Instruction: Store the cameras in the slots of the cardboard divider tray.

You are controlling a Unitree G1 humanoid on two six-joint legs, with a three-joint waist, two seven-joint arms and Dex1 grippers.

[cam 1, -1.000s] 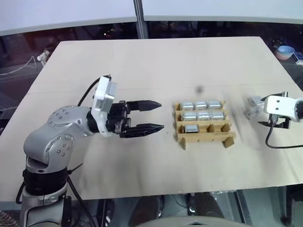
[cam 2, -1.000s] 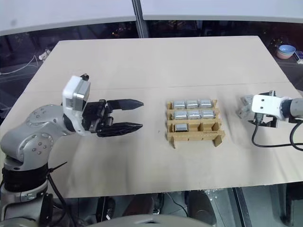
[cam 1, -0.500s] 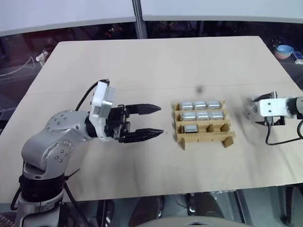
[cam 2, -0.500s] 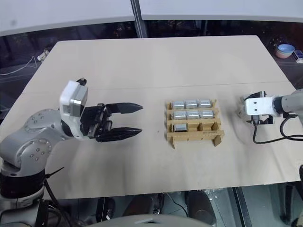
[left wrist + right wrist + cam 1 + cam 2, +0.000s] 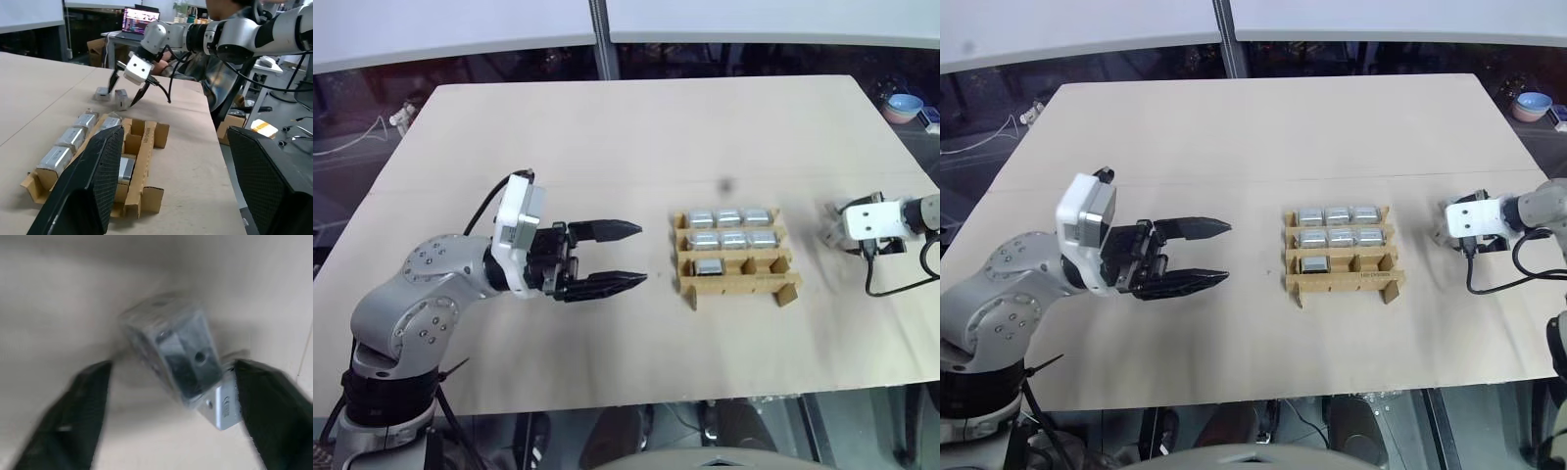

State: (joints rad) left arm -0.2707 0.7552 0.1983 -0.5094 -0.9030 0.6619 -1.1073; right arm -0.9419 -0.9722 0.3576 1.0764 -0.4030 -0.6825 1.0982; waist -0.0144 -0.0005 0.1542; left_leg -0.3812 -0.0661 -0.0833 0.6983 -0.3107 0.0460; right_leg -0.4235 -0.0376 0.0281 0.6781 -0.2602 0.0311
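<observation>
The cardboard divider tray (image 5: 736,285) sits right of the table's centre. Its back and middle rows are each full with three silver cameras (image 5: 729,217), and one more camera (image 5: 709,266) fills the front row's left slot. Two loose cameras (image 5: 121,99) (image 5: 101,93) lie on the table to the right of the tray. My right gripper (image 5: 122,96) points down over them, open, its fingers (image 5: 73,421) standing either side of one camera (image 5: 171,347) with gaps showing. My left gripper (image 5: 641,256) hovers level to the left of the tray, open and empty.
The table's right edge runs close behind the right hand. A blue bowl (image 5: 904,104) sits off the table at the far right, and a metal pole (image 5: 599,39) rises behind the back edge. Beyond the table are a seated person and a laptop (image 5: 139,19).
My right hand has rolled and come down over the loose cameras. The left arm stays about where it was, and the tray and its cameras are unmoved.
</observation>
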